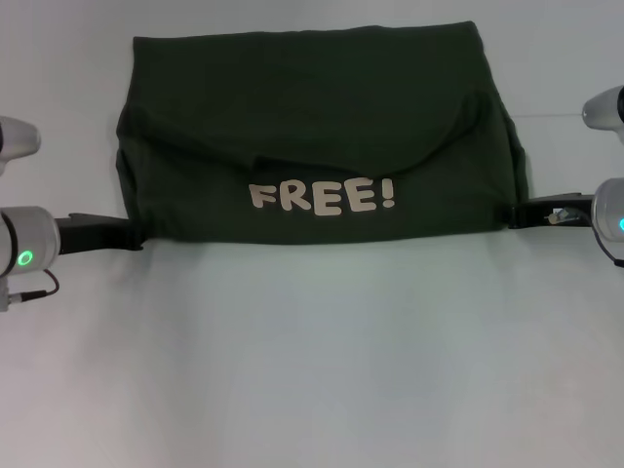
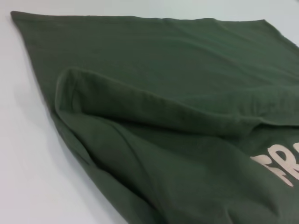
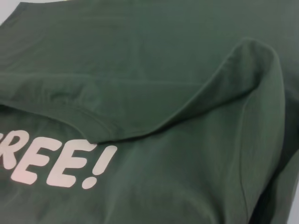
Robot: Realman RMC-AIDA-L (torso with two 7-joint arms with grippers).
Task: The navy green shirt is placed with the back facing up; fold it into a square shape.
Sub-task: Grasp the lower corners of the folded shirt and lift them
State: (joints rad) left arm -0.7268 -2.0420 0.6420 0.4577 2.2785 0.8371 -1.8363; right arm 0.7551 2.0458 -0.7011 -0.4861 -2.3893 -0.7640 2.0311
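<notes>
The head camera looks forward and down over the white table (image 1: 312, 370), taking in the whole folded shirt (image 1: 322, 127). Each wrist camera sits low and close at one side of the shirt, looking across it; all three views share the cream lettering (image 1: 322, 196).

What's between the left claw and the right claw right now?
In the head view, the navy green shirt spans the whole stretch, its FREE! lettering facing up, with the left claw and right claw at its near corners.
</notes>
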